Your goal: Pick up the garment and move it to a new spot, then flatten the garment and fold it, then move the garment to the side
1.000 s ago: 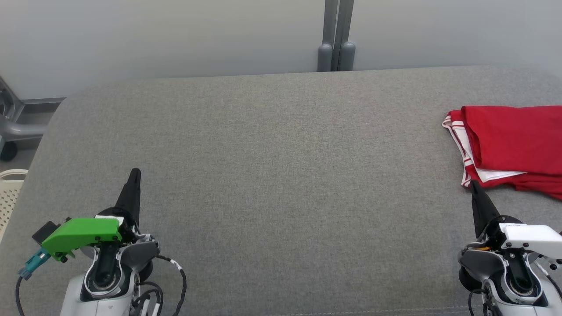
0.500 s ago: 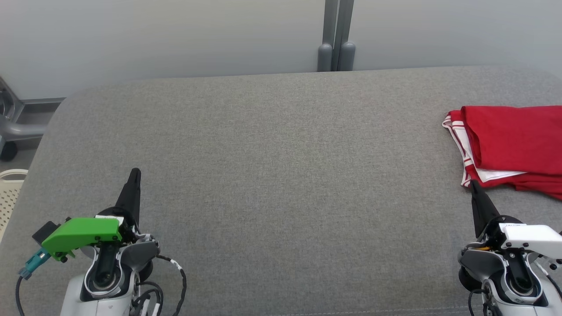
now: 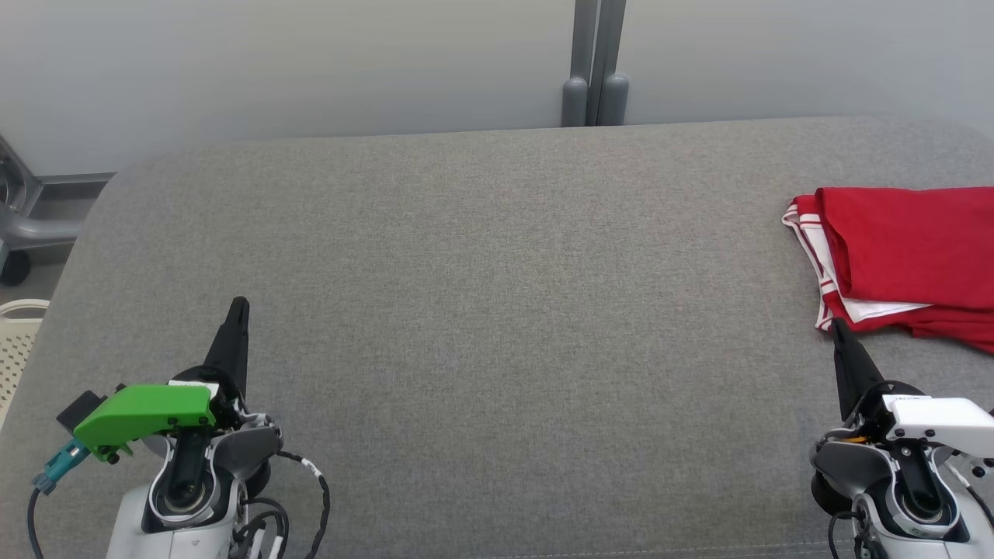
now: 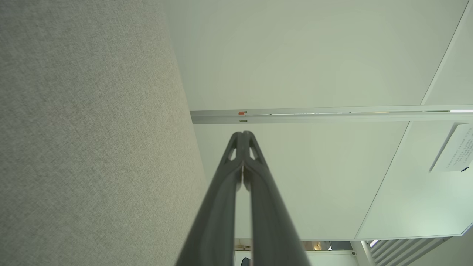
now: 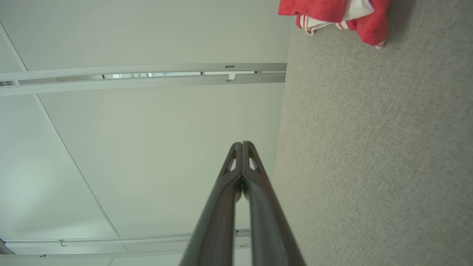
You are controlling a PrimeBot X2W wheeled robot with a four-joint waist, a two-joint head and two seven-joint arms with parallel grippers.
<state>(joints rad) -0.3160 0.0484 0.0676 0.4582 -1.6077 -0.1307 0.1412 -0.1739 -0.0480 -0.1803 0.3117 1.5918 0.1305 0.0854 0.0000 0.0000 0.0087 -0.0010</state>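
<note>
A folded red garment (image 3: 908, 256) with white striped trim lies at the right edge of the grey padded surface (image 3: 497, 310), partly cut off by the head view's border. The right wrist view catches the garment (image 5: 332, 14) at its top. My right gripper (image 3: 839, 326) is shut and empty, its tip just short of the garment's near edge; from the wrist the right gripper (image 5: 242, 145) has its fingers pressed together. Far from the garment, at the lower left, my left gripper (image 3: 239, 304) is shut on nothing, and the left gripper (image 4: 242, 135) is likewise pinched together up close.
A pale wall with a grey vertical post (image 3: 594, 70) stands behind the surface. A grey metal frame (image 3: 23, 225) and a cream perforated basket (image 3: 15, 341) sit off the left edge.
</note>
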